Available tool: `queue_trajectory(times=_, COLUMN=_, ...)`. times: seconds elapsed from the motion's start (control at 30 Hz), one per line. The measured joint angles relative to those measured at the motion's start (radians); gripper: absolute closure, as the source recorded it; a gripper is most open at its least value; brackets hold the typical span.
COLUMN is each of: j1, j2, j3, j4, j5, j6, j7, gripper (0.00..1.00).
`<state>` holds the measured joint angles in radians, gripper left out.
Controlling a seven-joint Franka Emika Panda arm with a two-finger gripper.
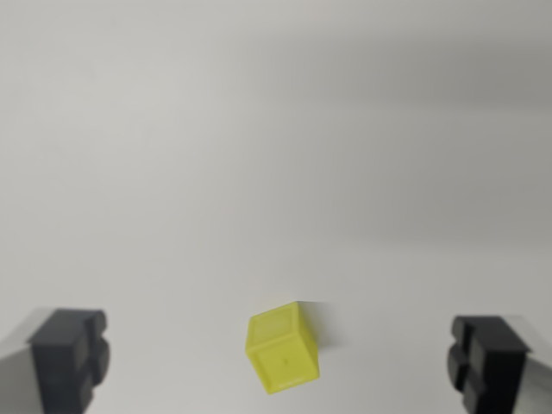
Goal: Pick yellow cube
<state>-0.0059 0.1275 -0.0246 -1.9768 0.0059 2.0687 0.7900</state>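
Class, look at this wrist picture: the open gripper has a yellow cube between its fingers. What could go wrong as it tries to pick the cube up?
1. The yellow cube sits turned at an angle to the fingers, so closing may catch corners and twist or squeeze it out.
2. The gripper is wide open, with clear surface on both sides of the cube; one finger may touch first and push it along the smooth white surface.

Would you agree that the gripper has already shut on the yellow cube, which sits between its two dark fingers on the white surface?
Not quite: the wrist view shows the gripper open, its fingers standing well apart from the yellow cube, touching nothing. The rest holds.
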Motion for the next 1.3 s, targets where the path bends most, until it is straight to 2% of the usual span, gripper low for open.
queue_trajectory(times=0.17, j1=0.000, j2=-0.001, j3=0.000, j4=-0.002, j5=0.000, j6=0.001, j7=-0.001, gripper=0.00)
queue_trajectory(times=0.27, j1=0.000, j2=-0.007, j3=0.000, j4=-0.018, j5=0.000, j6=0.012, j7=-0.013, gripper=0.00)
queue_trajectory(times=1.3, j1=-0.003, j2=-0.097, j3=0.000, j4=-0.358, j5=-0.004, j6=0.272, j7=-0.150, gripper=0.00)
